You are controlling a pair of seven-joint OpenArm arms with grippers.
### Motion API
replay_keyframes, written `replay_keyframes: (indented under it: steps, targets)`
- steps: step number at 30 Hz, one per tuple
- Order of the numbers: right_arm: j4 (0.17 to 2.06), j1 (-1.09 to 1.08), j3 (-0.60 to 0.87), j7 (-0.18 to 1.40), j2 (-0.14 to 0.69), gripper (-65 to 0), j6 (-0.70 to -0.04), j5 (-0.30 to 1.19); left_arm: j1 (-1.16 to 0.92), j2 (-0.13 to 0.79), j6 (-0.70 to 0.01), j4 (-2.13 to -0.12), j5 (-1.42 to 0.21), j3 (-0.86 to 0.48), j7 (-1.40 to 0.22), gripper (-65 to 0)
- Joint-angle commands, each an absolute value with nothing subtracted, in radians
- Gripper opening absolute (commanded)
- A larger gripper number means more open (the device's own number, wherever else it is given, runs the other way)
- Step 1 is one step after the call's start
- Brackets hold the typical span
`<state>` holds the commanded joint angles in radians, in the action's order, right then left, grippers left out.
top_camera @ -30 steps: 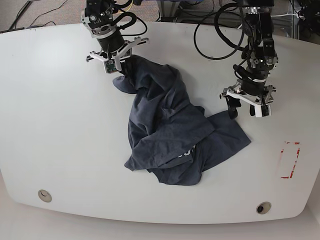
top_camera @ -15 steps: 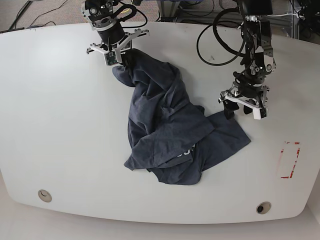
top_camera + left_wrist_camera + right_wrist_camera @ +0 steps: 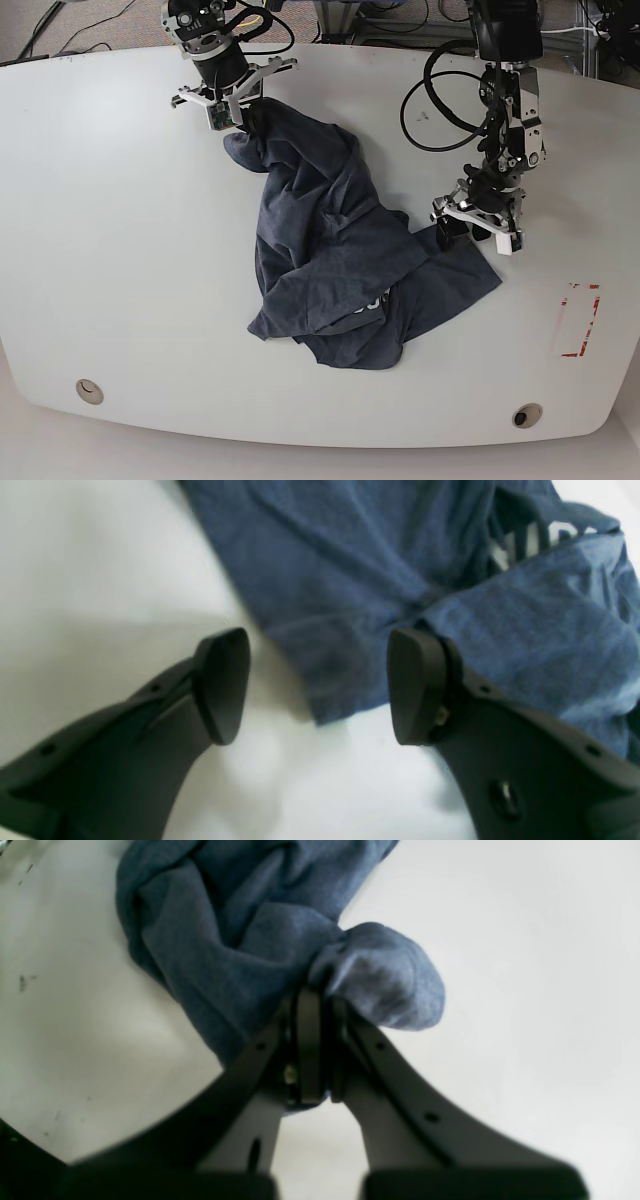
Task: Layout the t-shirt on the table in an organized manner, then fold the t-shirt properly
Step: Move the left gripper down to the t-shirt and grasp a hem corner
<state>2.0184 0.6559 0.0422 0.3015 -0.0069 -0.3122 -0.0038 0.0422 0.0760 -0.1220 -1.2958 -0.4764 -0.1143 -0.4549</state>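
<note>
White tabletop fills most of my base view, and the table carries a red tape mark near its right edge and a small round hole toward the front. On it the t-shirt lies crumpled in a long heap running from the far left toward the middle. My right arm reaches down from the far edge at the view's left, its wrist tilted, and the right gripper sits at the shirt's upper tip. My left arm hangs from the far right, elbow bent, cables looping beside it, and the left gripper stands low at the shirt's right-hand corner.

From the left wrist camera, I see the left gripper with its two dark fingers spread wide, nothing pinched. A blue-grey corner of the t-shirt lies flat on the table between them, its hem ending just past the tips. One pad rests against a raised fold on the right; the other stands over bare tabletop. Some white lettering shows in the folds farther off.

From the right wrist camera, the right gripper has its fingers pressed together on a bunch of the t-shirt, with a rounded lobe of cloth bulging out just beyond the tips. The rest trails away over the table.
</note>
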Motion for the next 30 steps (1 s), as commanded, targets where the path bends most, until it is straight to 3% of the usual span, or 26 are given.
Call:
replay_keyframes:
  steps: [10, 12, 19, 30]
  targets:
    - [2.018, 0.651, 0.045, 0.302, -0.007, -64.7, -0.309, -0.004, 0.059, 0.076, -0.122, -1.274, -0.476, -0.081, -0.469, -26.1]
    - [2.018, 0.650, 0.045, 0.302, -0.007, -64.7, -0.308, -0.004, 0.070, 0.077, -0.122, -1.276, -0.476, -0.070, -0.469, -29.2]
    - [2.018, 0.613, 0.081, 0.302, -0.008, -64.7, -0.306, -0.004, 0.110, 0.081, -0.119, -1.268, -0.473, -0.067, -0.469, -65.0]
    - [2.018, 0.498, 0.196, 0.302, -0.042, -64.7, -0.306, -0.004, 0.173, 0.099, -0.119, -1.285, -0.475, -0.062, -0.470, -65.0]
